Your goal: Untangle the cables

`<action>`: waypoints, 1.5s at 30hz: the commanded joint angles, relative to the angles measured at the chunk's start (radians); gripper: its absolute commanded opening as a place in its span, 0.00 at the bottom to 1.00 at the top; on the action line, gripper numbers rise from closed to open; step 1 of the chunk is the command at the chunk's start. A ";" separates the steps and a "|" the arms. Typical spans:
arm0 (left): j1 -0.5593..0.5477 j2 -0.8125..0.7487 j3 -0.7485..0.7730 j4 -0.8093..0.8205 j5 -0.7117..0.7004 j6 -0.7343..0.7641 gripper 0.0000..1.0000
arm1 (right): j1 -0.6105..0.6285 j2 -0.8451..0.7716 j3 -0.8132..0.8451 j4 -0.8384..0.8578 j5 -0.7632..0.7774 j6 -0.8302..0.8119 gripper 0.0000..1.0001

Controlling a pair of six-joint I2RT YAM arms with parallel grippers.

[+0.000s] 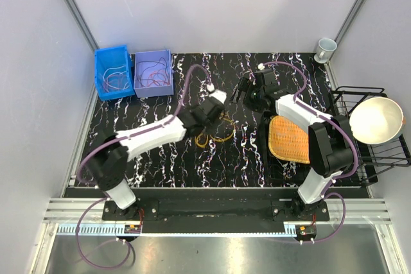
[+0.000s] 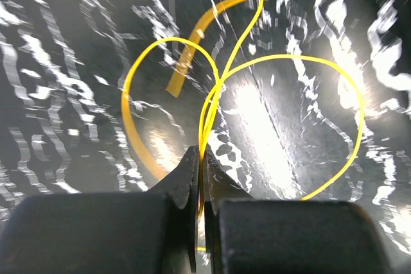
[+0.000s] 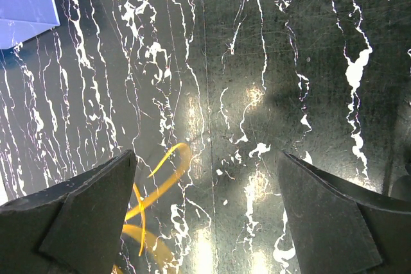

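A yellow cable (image 2: 290, 59) hangs in thin loops over the black marbled table, and my left gripper (image 2: 204, 158) is shut on a bundle of its strands. In the top view the left gripper (image 1: 217, 113) stands over the yellow (image 1: 223, 135) tangle at the table's middle. My right gripper (image 1: 243, 92) is open and empty, a little behind and to the right of the tangle. In its wrist view (image 3: 205, 155) the yellow cable (image 3: 168, 163) shows by the left finger (image 3: 83, 213).
A blue bin (image 1: 113, 72) and a purple bin (image 1: 153, 72), both holding cables, stand at the back left. An orange woven mat (image 1: 289, 139) lies at the right, beside a wire rack (image 1: 379, 155) with a white bowl (image 1: 376, 120). A cup (image 1: 325, 48) stands at the back right.
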 commanded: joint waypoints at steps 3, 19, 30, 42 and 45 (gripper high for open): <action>0.037 -0.224 0.129 -0.098 0.005 0.057 0.00 | 0.001 -0.011 0.018 0.041 -0.018 0.011 0.95; 0.195 -0.400 0.029 -0.121 -0.037 0.060 0.00 | 0.001 -0.011 0.015 0.047 -0.038 0.016 0.95; 0.301 -0.592 -0.135 0.072 -0.155 0.136 0.00 | 0.001 -0.013 0.013 0.045 -0.044 0.017 0.95; 0.436 -0.444 0.023 -0.100 0.085 0.147 0.00 | 0.001 -0.019 0.010 0.053 -0.057 0.025 0.94; 0.448 -0.397 0.058 -0.151 0.054 0.033 0.00 | 0.001 -0.027 0.007 0.053 -0.054 0.023 0.94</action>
